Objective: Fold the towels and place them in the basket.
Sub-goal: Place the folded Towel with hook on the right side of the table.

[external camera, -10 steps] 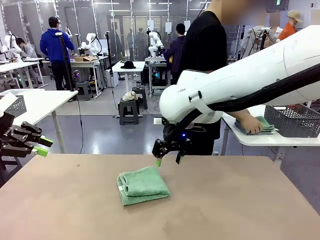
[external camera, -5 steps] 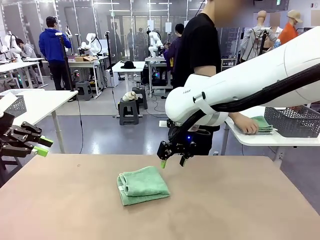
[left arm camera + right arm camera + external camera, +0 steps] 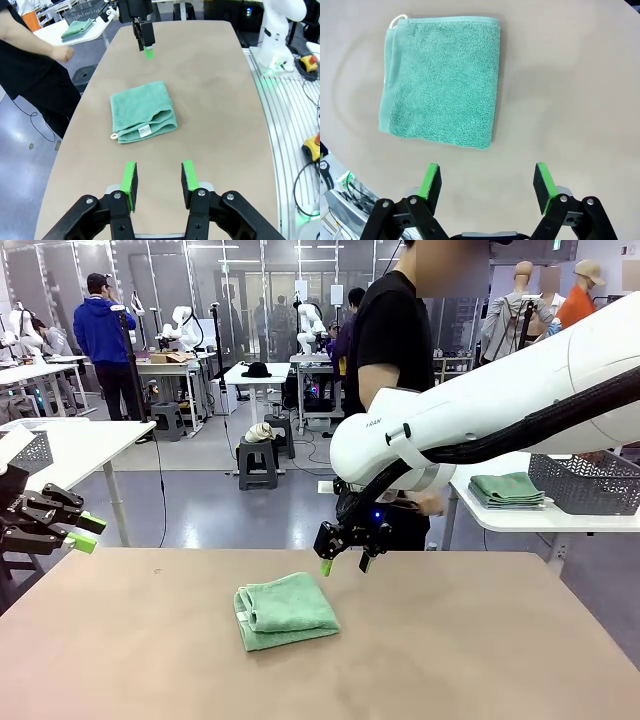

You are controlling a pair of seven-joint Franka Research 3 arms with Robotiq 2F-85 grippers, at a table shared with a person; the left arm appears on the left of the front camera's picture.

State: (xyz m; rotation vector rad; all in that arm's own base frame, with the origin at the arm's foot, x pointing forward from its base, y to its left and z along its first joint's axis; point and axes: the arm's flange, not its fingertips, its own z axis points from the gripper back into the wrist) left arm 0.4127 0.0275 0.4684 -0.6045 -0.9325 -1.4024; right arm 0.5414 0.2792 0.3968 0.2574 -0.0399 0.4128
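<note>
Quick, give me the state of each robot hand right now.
Left hand: open, empty.
Right hand: open wide, empty, hovering near the towel.

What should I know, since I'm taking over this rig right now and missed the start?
Left gripper: open, empty, at the left edge of the table.
Right gripper: open, empty, above the table just beyond the green towel.
Green towel: folded, mid-table.
Basket: on the side table at right, folded towels stacked beside it.
Done: this towel's fold. To do: put it in the basket.
</note>
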